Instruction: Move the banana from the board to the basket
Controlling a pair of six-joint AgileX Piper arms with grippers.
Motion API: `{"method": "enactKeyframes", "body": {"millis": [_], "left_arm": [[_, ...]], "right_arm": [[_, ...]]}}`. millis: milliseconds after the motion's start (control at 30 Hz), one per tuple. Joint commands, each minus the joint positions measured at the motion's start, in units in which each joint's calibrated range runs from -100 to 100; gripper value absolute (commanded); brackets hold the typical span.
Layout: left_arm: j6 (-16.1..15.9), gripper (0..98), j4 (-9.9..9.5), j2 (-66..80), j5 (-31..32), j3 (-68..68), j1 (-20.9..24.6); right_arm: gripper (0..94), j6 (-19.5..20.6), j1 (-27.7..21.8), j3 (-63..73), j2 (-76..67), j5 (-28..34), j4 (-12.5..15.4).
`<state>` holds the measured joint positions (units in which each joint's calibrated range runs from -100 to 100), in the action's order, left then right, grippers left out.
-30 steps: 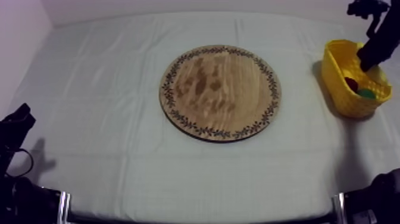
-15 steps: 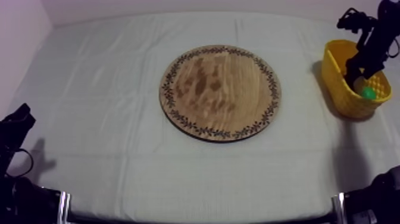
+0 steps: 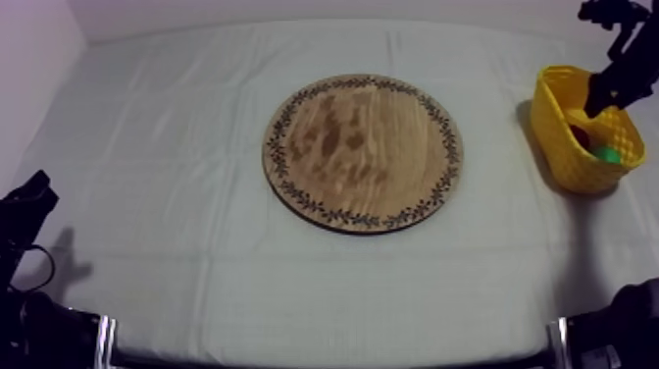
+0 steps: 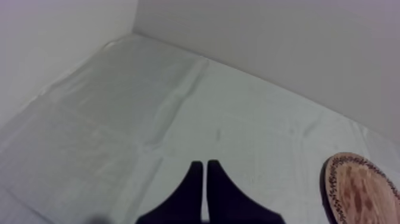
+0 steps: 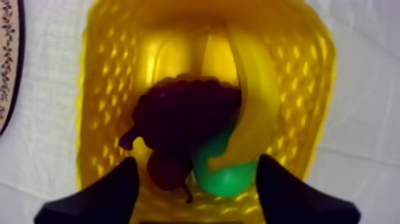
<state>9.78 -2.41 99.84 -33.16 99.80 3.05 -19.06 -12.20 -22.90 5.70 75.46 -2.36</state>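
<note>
The banana (image 5: 256,101) lies inside the yellow basket (image 5: 101,89), leaning along one wall beside the bunch of grapes (image 5: 184,113), a green pear (image 5: 223,176) and a small red fruit (image 5: 166,170). My right gripper (image 5: 196,184) hovers just over the basket (image 3: 564,147) at the table's right, open, its fingers (image 5: 101,190) wide apart with nothing between them. In the top view the right gripper (image 3: 600,98) stands over the basket's far rim. The round wooden board (image 3: 362,152) in the middle carries nothing. My left gripper (image 4: 205,173) is shut, low at the left (image 3: 25,206).
The pear (image 3: 608,154) shows green through the basket's mouth from above. The board's patterned rim (image 4: 363,190) lies off to the side of my left gripper. Grey-white cloth stretches around the board.
My right gripper dipped lower into the basket half a second ago and has since risen back toward its far rim. The left arm has not moved.
</note>
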Motion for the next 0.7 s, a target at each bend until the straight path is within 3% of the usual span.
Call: {"method": "enactKeyframes", "body": {"millis": [0, 400, 667], "left_arm": [[0.01, 0.1, -0.01, -0.02, 0.01, -0.02, 0.02], [0.01, 0.1, -0.01, -0.02, 0.01, -0.02, 0.02], [0.01, 0.1, -0.01, -0.02, 0.01, -0.02, 0.02]], "right_arm": [[45.1, -0.41, -0.12, -1.27, -3.85, -0.9, 0.42], [12.7, -1.41, 3.12, -16.3, -24.56, -7.51, 0.88], [2.1, -3.74, 1.38, -28.47, -37.8, -13.77, 5.15]]}}
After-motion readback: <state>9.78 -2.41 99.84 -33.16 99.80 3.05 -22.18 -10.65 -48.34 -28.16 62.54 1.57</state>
